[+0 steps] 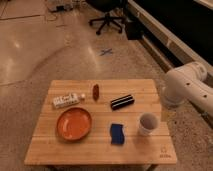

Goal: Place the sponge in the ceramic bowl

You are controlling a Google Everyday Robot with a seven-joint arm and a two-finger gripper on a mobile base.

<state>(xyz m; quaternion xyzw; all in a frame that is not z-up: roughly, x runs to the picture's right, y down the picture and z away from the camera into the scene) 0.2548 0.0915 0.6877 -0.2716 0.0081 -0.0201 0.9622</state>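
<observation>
Sponge (117,134) lies flat on the wooden table (100,152), near the front edge, between the ceramic bowl (73,123) and a white cup (148,123), close to the bowl's right rim but apart from it. The bowl holds nothing, so the goal is unmet as things lie.

My gripper is barely in view. Only my white arm (187,87) shows clearly, off the table's right side and well apart from the sponge. Whether the claw is spread or pressed together, I cannot tell.

Left to do: grasp the sponge, carry it a short way left, release it over the bowl.

Back row holds a black bar (122,102), a white packet (66,100), and a small reddish item (95,91), possibly food, too blurred to say.
</observation>
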